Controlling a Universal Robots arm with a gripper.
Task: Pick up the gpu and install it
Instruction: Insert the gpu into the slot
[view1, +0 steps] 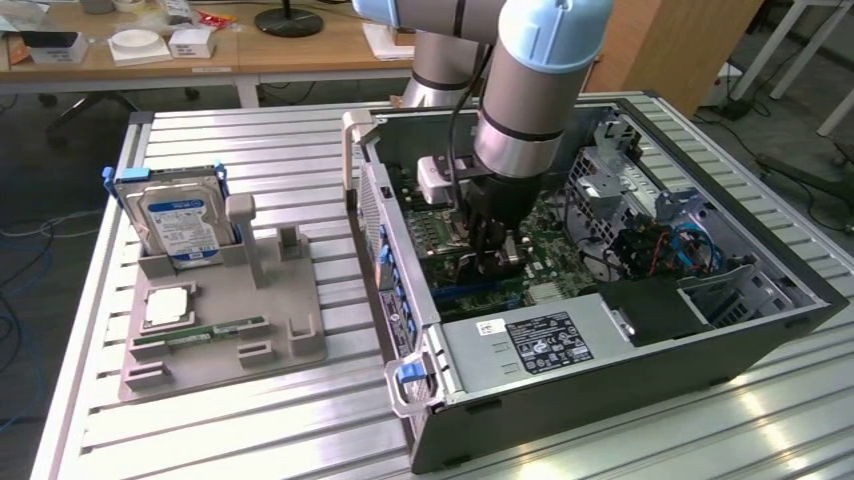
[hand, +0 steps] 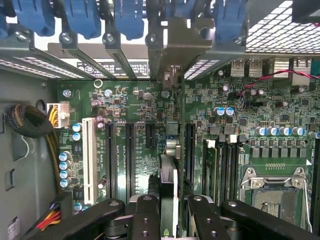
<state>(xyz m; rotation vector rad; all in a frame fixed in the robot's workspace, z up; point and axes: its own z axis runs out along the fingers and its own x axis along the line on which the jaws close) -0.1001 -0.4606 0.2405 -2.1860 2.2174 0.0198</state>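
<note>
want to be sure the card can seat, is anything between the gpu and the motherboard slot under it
Nothing visible blocks it. The pincer is shut on the gpu, held edge-on just above the motherboard, inside the open computer case. The long slots beside the card look bare, and the cable bundle lies off to the side.

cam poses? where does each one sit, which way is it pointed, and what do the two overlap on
Exterior view: off the arm, raised, looking down across the slatted table at the open PC case and the grey parts tray with the hard drive; the arm's grey-and-blue links and the gripper reach down into the case.
Wrist view: on the wrist, looking straight down the gripper at the motherboard; its black fingers clamp the edge-on gpu.
Shared: gripper, gpu and motherboard.
</note>
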